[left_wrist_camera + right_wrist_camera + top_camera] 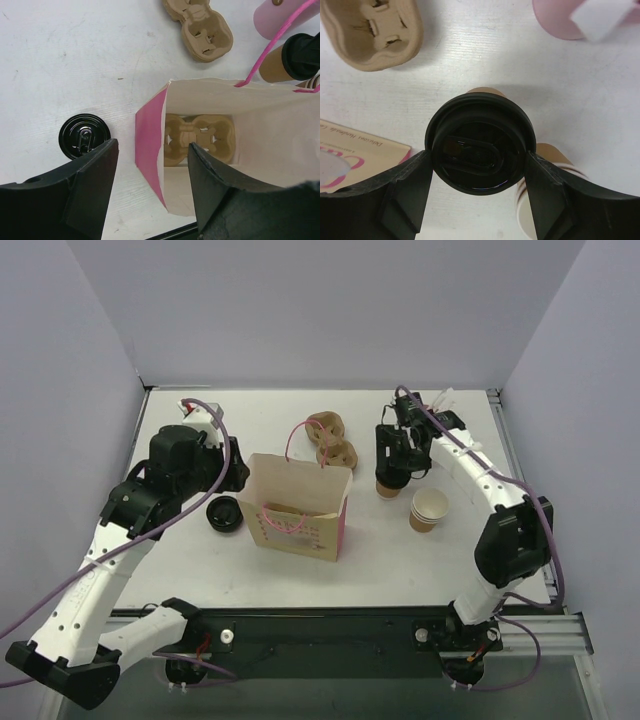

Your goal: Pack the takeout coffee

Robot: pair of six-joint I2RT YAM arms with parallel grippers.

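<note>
A kraft coffee cup with a black lid (480,145) stands on the table right of the paper bag (297,502). My right gripper (477,157) is shut on that lid, a finger pressed against each side of the rim. From above, the right gripper (393,468) covers the cup (387,487). A stack of kraft cups (429,508) stands open, without a lid, just to its right. My left gripper (152,150) is open and straddles the bag's pink left wall (150,145) without touching it. A pulp tray (197,137) lies in the bottom of the bag.
A loose black lid (84,136) lies on the table left of the bag. A pulp tray sits behind the bag. A pink cup (560,20) stands behind the right gripper. The bag's back pink handle sticks up.
</note>
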